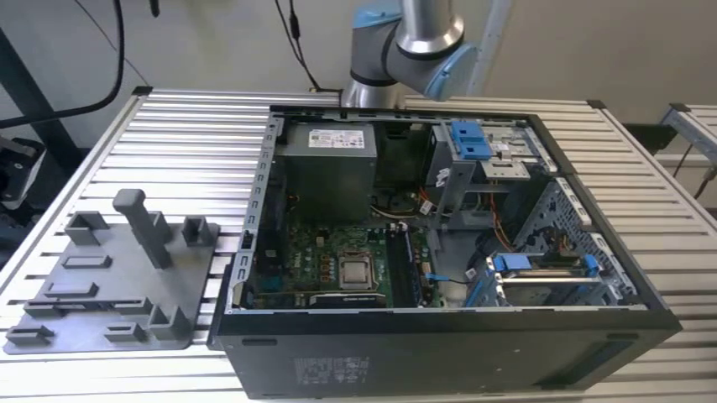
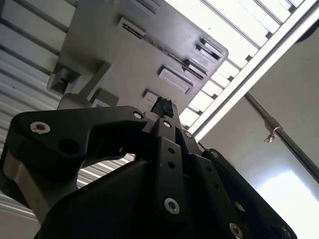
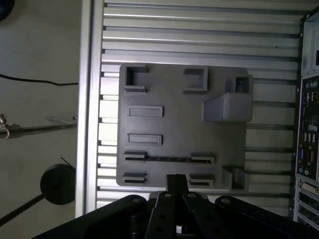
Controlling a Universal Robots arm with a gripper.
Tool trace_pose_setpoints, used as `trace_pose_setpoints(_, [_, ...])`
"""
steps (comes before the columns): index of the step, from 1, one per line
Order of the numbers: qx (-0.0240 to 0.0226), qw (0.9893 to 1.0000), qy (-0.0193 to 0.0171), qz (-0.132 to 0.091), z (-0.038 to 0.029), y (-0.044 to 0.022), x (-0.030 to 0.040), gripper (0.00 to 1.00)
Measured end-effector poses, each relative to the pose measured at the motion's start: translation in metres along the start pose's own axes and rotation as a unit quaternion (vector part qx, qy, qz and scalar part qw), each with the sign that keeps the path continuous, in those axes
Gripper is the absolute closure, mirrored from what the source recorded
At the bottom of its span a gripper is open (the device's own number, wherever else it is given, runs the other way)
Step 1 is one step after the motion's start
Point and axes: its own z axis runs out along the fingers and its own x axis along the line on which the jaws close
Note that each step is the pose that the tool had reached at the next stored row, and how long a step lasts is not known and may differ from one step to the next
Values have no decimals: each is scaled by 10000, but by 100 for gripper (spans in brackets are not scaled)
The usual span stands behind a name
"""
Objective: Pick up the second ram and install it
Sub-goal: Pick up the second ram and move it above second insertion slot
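gripper (image 3: pixel 177 183) — jaws together, empty — hangs over the grey tray (image 3: pixel 179 124) where the second ram (image 3: pixel 167 159) lies.

The exterior view looks down from high on the open black computer case (image 1: pixel 448 353) and, at the exterior view's left, the grey plastic holder tray (image 1: pixel 112 281) on the slatted aluminium worktop (image 1: pixel 191 134). Past the black gripper (image 3: pixel 177 181), the first wrist view faces straight down on that tray (image 3: pixel 179 119); the second wrist view takes the tray (image 2: pixel 129 59) closer, aslant.

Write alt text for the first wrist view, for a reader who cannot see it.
The gripper hangs above a grey fixture tray on a slatted metal table. A thin dark ram stick lies between two tray holders; a computer case stands alongside.
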Motion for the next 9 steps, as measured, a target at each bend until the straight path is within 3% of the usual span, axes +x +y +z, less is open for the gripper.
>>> trace_pose_setpoints(9, [10, 10000, 9, -55, 1, 1, 1, 89])
